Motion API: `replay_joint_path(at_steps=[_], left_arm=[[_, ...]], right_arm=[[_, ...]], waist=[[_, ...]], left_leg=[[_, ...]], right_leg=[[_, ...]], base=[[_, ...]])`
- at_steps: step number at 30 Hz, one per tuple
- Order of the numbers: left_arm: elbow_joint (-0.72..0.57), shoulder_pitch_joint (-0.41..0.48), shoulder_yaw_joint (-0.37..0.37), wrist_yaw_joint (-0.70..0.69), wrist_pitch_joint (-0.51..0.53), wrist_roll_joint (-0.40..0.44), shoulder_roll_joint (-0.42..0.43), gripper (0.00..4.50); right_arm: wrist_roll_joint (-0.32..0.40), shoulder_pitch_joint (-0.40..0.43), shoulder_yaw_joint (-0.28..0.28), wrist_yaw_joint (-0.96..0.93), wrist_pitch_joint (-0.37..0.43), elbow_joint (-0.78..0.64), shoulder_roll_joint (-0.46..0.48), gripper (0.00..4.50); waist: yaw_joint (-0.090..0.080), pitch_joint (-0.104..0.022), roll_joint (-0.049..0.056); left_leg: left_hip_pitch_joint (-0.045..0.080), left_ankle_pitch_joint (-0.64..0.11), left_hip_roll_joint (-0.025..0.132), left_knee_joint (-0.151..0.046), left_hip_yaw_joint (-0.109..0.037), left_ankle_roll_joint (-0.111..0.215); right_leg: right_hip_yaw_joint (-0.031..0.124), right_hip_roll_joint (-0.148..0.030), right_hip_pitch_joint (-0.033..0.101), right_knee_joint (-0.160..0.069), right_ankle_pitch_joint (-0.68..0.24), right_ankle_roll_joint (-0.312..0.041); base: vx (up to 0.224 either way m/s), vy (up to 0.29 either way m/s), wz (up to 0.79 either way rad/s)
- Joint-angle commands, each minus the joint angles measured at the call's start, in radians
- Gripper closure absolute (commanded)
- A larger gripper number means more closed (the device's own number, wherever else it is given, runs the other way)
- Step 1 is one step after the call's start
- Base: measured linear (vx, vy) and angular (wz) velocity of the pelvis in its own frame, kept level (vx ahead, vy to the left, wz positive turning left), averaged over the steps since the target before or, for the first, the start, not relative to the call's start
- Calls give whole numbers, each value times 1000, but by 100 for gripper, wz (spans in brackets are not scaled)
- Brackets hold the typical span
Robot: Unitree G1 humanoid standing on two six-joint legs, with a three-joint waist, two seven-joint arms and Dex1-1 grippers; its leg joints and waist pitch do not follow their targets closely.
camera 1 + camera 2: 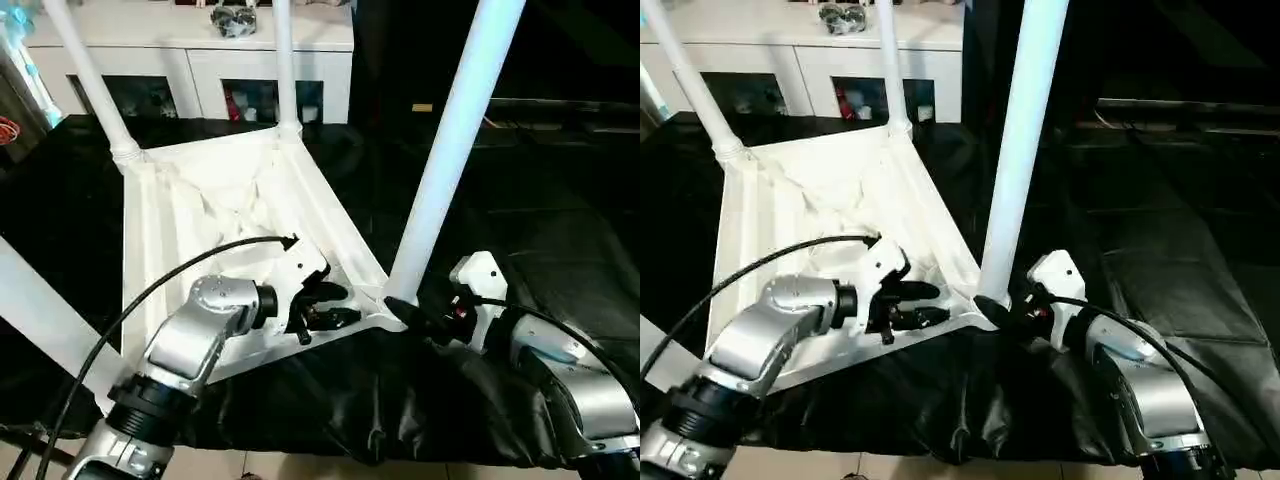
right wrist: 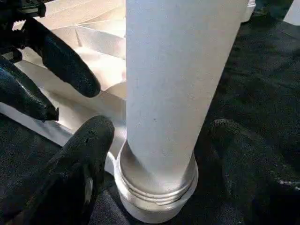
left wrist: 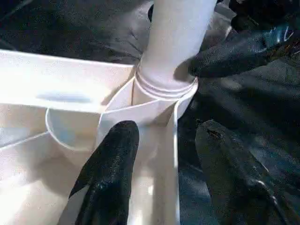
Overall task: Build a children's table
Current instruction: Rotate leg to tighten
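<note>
On a black sheet [image 1: 480, 400] spread over the work surface, the children's table [image 1: 230, 200] is seen lying upside down, its ribbed underside turned up. Three of its legs [image 1: 455, 140] are seen standing in the corner sockets, and a fourth white leg crosses the left edge of the head views.

At the near corner, the socket [image 3: 164, 89] is occupied by the nearest leg, which is seated upright with its grooved collar resting in the ring. The left gripper [image 1: 325, 305] is held just beside this corner, over the rim of the tabletop. Its fingers [image 3: 110, 173] are spread apart, one over the white ribbing inside the rim and the other over the black sheet outside it, and nothing is clamped between them.

The right gripper [image 2: 157, 173] is placed at the foot of the same leg from the other side. Its fingers [image 2: 75, 168] are spread wide, one on each side of the leg's base; whether the leg is touched by them cannot be told.

Beyond the table, a white cabinet [image 1: 250, 60] with glass doors is seen against the far wall.
</note>
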Motion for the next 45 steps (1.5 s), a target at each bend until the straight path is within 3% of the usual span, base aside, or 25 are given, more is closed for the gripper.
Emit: replay_joint_path(at_steps=[1, 6, 7, 9, 10, 11, 12, 14, 16, 19, 27, 34, 45], left_arm=[[27, -16, -12, -11, -1, 4, 9, 218], [29, -27, -18, -24, 25, -16, 3, 218], [30, -30, -15, -20, 28, -18, 0, 218], [32, -33, -11, -17, 31, -21, -2, 218], [34, -35, -10, -16, 33, -22, -3, 218], [37, -38, -9, -16, 36, -26, -2, 218], [44, -42, -16, -25, 35, -27, 1, 218], [70, -50, -30, -31, 16, -18, 2, 218], [79, -54, -34, -29, 9, -13, 1, 218], [77, -52, -46, -37, 14, -15, -1, 218], [90, -32, -77, -9, 8, 6, -5, 218], [134, -38, -93, 12, -57, 41, 5, 218], [160, -40, -96, -4, -77, 42, 16, 319]], right_arm=[[-1, -15, 4, -4, 7, -1, -10, 75], [0, -15, 7, -4, 20, -15, -15, 75], [0, -16, 7, -2, 19, -15, -17, 75], [-3, -19, 8, -1, 16, -11, -18, 75], [-6, -21, 9, -2, 13, -8, -19, 75], [-9, -24, 10, -3, 11, -4, -20, 75], [-12, -27, 7, -10, 11, -2, -20, 75], [-9, -19, 0, -15, 13, -10, -21, 75], [-9, -13, 1, -15, 14, -14, -23, 75], [-12, -6, 5, -13, 11, -14, -26, 75], [-16, -8, 11, -21, 12, -4, -22, 75], [-18, -5, 20, -19, 12, -12, -23, 75], [-17, -17, 36, -9, 1, 5, -27, 75]], waist=[[0, -60, 0], [4, -62, -3], [5, -62, 5], [6, -62, 2], [8, -62, 25], [1, -61, 9], [1, -61, 5], [3, -61, 10], [3, -61, 7], [3, -63, 13], [3, -61, 9], [5, -62, 5], [5, -60, -1]], left_leg=[[19, -187, 51, -65, -28, 46], [19, -168, 50, -63, -26, 50], [20, -169, 51, -63, -27, 50], [20, -174, 51, -63, -27, 49], [21, -181, 51, -63, -30, 43], [19, -191, 50, -63, -28, 42], [18, -187, 49, -63, -27, 46], [19, -184, 49, -62, -27, 50], [17, -182, 48, -61, -27, 51], [17, -169, 49, -61, -28, 52], [17, -179, 50, -62, -27, 55], [17, -169, 49, -61, -27, 57], [15, -170, 50, -62, -26, 59]], right_leg=[[35, -49, 38, -69, -57, -248], [35, -50, 40, -66, -37, -252], [35, -50, 39, -67, -36, -255], [34, -50, 40, -67, -34, -258], [34, -51, 38, -65, -37, -259], [33, -48, 41, -68, -33, -258], [33, -49, 42, -69, -36, -258], [34, -50, 40, -71, -68, -253], [34, -50, 41, -72, -83, -247], [33, -50, 40, -69, -68, -246], [33, -50, 39, -71, -85, -245], [34, -51, 38, -72, -87, -234], [34, -53, 37, -72, -106, -233]], base=[[0, 0, 0], [0, 0, 0], [0, 0, 0], [0, 0, 0], [0, 0, 0], [0, 0, 0], [0, 0, 0], [0, 0, 0], [0, 0, 0], [0, 0, 0], [0, 0, 0], [0, 0, 0], [0, 0, 0]])
